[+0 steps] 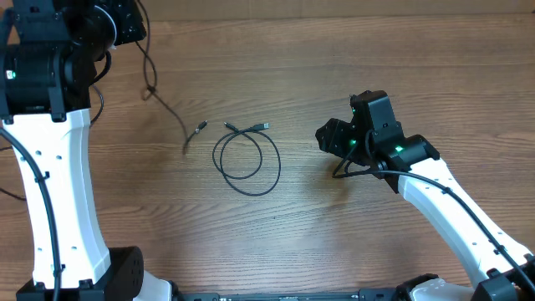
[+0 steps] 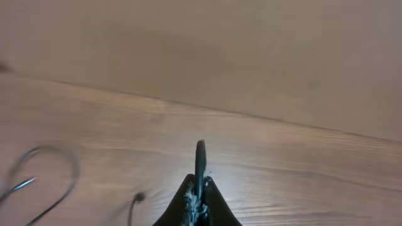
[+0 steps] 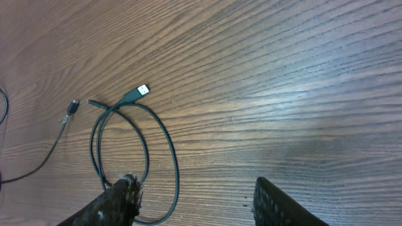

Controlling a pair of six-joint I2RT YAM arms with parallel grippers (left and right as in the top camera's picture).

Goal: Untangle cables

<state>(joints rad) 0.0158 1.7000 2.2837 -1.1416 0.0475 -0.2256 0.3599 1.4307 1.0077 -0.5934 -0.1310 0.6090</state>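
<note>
Three thin black cables are at the wooden table. One is a coiled cable (image 1: 247, 156) with both plug ends at its top; in the right wrist view the coiled cable (image 3: 164, 145) shows a silver-tipped USB plug (image 3: 142, 90). The second cable (image 1: 171, 113) runs from the left arm down to a small plug (image 1: 201, 127). My left gripper (image 2: 200, 183) is shut on this second cable (image 2: 200, 154), raised over the far left of the table. My right gripper (image 1: 332, 138) stands open just right of the coil, nothing between its fingers (image 3: 124, 193).
The left arm's white link (image 1: 58, 192) stands along the left side. The right arm's link (image 1: 451, 201) crosses the lower right. A thicker arm wire (image 1: 351, 167) loops under the right wrist. The table's far edge (image 2: 264, 116) runs close behind the left gripper.
</note>
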